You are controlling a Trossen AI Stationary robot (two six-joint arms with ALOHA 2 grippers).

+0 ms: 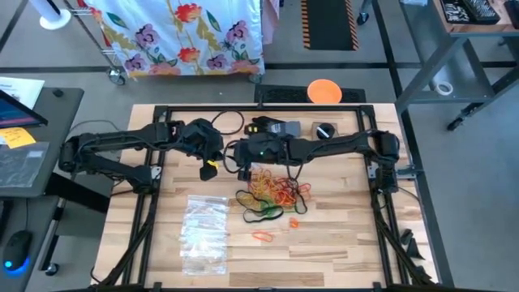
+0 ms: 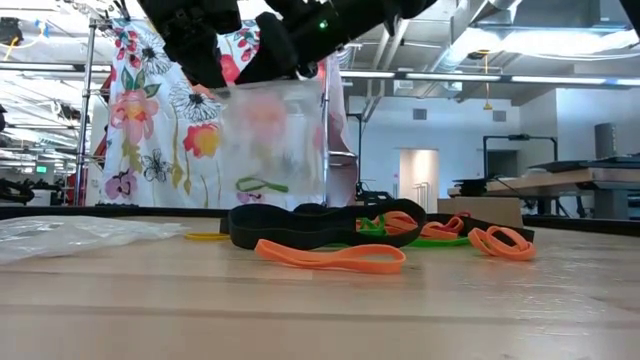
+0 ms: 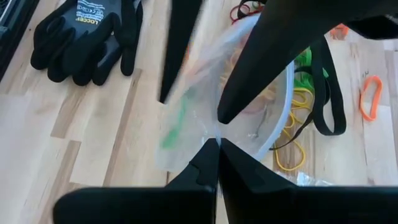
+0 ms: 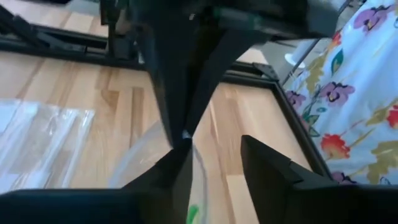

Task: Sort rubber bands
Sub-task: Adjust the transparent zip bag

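A clear plastic bag (image 2: pixel 268 140) hangs over the table's middle with a green rubber band (image 2: pixel 260 185) inside it. My left gripper (image 3: pixel 216 144) is shut on the bag's top edge. My right gripper (image 4: pixel 216 148) is open and reaches in from the table's right. One of its fingers (image 3: pixel 249 81) stands by the left gripper's tips, the other (image 3: pixel 177 56) over the bag's far part. A pile of rubber bands (image 1: pixel 276 191) in orange, yellow, green, red and black lies on the wood just nearer than the grippers. My left gripper pinches the bag's top edge (image 3: pixel 219 132) between its two fingertips, slanting down from the table's left. The bag hangs below the fingers. My right gripper has one finger (image 4: pixel 180 171) right beside that edge; I cannot tell whether it touches the bag.
A black glove (image 3: pixel 84 37) lies at the table's far side. A stack of clear bags (image 1: pixel 203 231) lies flat at the near left. Loose orange bands (image 1: pixel 261 236) lie near the front. An orange round object (image 1: pixel 324 91) sits beyond the far edge.
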